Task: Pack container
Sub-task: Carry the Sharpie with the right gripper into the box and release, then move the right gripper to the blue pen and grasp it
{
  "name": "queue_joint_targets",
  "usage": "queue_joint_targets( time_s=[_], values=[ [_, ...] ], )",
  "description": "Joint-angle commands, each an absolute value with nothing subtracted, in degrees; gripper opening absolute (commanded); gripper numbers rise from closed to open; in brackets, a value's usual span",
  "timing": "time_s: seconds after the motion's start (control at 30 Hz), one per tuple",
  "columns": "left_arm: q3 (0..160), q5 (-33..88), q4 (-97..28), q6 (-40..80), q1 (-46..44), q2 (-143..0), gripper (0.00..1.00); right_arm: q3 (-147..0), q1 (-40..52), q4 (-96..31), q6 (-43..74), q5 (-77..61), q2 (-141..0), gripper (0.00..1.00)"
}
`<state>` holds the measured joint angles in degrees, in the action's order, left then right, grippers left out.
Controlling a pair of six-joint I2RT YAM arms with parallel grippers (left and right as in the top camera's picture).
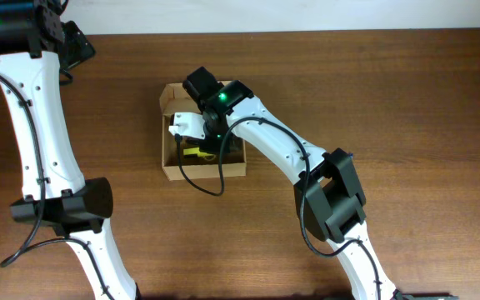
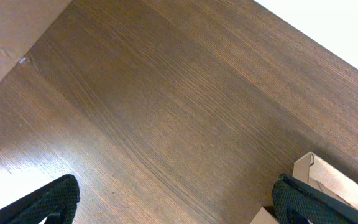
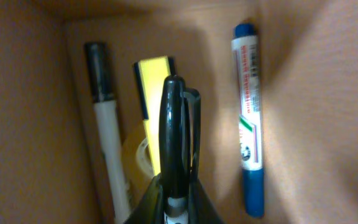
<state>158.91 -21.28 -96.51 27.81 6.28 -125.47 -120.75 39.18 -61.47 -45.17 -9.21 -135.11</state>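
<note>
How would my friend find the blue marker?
Find the cardboard box on the brown table and look inside. The blue marker lies alone on one side of the black pen in the jaws, away from the white marker and the yellow thing. Only it has blue ends.

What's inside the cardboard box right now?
In the box: a blue marker, a white pen, something yellow and a black pen the right gripper holds. That pen covers whatever lies beneath it.

left arm [image 1: 44, 142] stretched far back, left gripper [image 2: 176, 198] wide open, right arm [image 1: 282, 150] bent across, right gripper [image 3: 174, 208] pointing down, fingers [image 3: 143, 213] nearly together
</note>
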Motion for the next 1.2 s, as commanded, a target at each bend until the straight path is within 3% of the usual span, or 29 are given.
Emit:
queue_joint_targets(
  time_s=[0.0,0.1,0.13,0.27,0.6,0.73,0.87,1.03,1.17],
  values=[
    [159.44,-21.69,-96.66,26.87,6.55,-123.79,1.0,-120.97,40.25,-63.13,-43.81,-10.26,-135.44,0.38],
    [159.44,-21.69,-96.66,26.87,6.55,-123.79,1.0,-122.72,41.17,-66.32,-43.81,-7.57,-135.26,0.59],
    [159.44,-21.69,-96.66,26.87,6.55,-123.79,1.0,-123.42,41.41,-67.02,-43.81,-6.2,-135.22,0.61],
    [159.44,-21.69,-96.66,26.87,6.55,-123.79,1.0,-127.26,42.81,-68.86,-40.38,-1.85,-133.64,0.48],
    [159.44,-21.69,-96.66,26.87,6.59,-123.79,1.0,-134.28,40.45,-70.74,-22.81,8.86,-119.28,0.58],
    [159.44,-21.67,-96.66,26.89,6.61,-123.79,1.0,-134.15,33.65,-70.74,-16.21,8.8,-111.15,0.6],
    [159.44,-21.69,-96.66,26.87,6.61,-123.79,1.0,-130.63,20.36,-70.17,-8.08,6.33,-104.66,0.6],
    [159.44,-21.69,-96.66,26.87,6.55,-123.79,1.0,-123.02,6.79,-75.42,4.1,3.57,-104.22,0.58],
    [159.44,-21.69,-96.66,26.87,6.55,-123.79,1.0,-111.63,1.83,-77.28,10.2,1.83,-104.86,0.58]
  ],
)
